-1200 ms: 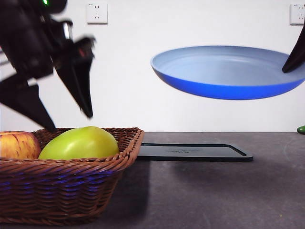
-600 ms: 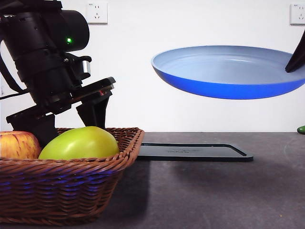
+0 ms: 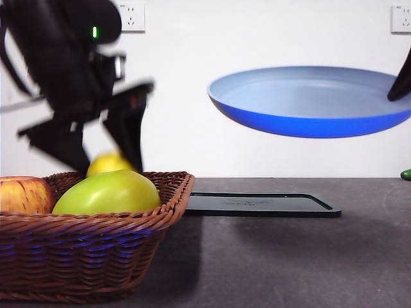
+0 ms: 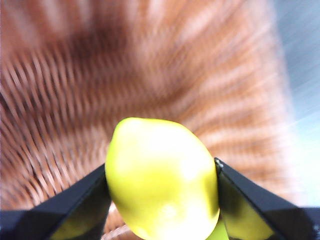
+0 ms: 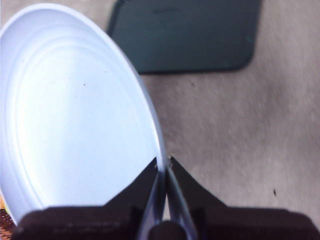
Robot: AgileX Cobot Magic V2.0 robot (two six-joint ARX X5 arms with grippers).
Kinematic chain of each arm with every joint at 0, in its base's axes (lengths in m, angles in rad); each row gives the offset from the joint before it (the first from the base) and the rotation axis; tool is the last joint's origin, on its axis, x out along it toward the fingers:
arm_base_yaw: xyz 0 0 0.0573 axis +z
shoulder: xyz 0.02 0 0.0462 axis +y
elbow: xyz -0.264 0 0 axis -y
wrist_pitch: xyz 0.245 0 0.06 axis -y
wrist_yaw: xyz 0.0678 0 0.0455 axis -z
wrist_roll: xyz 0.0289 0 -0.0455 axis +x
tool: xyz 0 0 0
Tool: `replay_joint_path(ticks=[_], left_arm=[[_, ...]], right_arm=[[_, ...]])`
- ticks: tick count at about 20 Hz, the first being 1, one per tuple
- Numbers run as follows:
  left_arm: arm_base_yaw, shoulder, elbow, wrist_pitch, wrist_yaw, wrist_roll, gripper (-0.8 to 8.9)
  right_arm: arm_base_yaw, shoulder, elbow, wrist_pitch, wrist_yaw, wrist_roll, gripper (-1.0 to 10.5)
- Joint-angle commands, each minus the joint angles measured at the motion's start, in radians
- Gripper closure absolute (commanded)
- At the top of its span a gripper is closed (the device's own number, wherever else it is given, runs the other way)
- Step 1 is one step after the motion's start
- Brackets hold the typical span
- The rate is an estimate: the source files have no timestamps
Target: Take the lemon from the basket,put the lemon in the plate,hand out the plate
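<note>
My left gripper [image 3: 108, 163] is shut on the yellow lemon [image 3: 109, 162], holding it just above the brown wicker basket [image 3: 90, 247] at the left. In the left wrist view the lemon [image 4: 162, 177] fills the space between both jaws, with blurred basket weave [image 4: 100, 85] behind. My right gripper [image 3: 399, 86] is shut on the rim of the light blue plate [image 3: 311, 101], which hangs in the air at the right, well above the table. The right wrist view shows the plate [image 5: 75, 115] pinched at its edge by that gripper [image 5: 163, 167].
A large yellow-green fruit [image 3: 108, 192] and a red-yellow apple [image 3: 22, 196] lie in the basket. A flat black tray [image 3: 260, 204] rests on the dark table below the plate, also seen in the right wrist view [image 5: 185, 35]. A green thing [image 3: 406, 174] sits at the far right edge.
The left gripper went down into the basket, shut on the lemon, and is now rising with it. The plate has stayed nearly still in the air.
</note>
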Motion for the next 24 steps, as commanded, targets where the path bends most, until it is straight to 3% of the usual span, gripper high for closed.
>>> replay_joint_path(ticks=[1, 5, 7, 14, 21, 24], left_arm=[[-0.014, -0.05, 0.097, -0.013, 0.013, 0.021, 6.09], [-0.097, -0.104, 0.207, -0.007, 0.109, 0.048, 6.09], [-0.176, -0.1, 0.217, 0.002, 0.093, 0.09, 6.09], [-0.423, 0.013, 0.217, 0.04, -0.036, 0.128, 6.09], [-0.47, 0.094, 0.217, 0.032, -0.036, 0.127, 6.03], [-0.472, 0.094, 0.217, 0.03, -0.035, 0.127, 5.25]], right_arm=[[0.002, 0.043, 0.008, -0.007, -0.002, 0.031, 9.4], [0.003, 0.136, 0.008, -0.05, -0.021, 0.042, 9.4], [0.004, 0.173, 0.008, -0.062, -0.087, 0.041, 9.4], [0.021, 0.193, 0.008, -0.066, -0.114, 0.04, 9.4], [0.077, 0.193, 0.008, -0.069, -0.114, 0.041, 9.4], [0.088, 0.193, 0.008, -0.069, -0.114, 0.041, 9.4]])
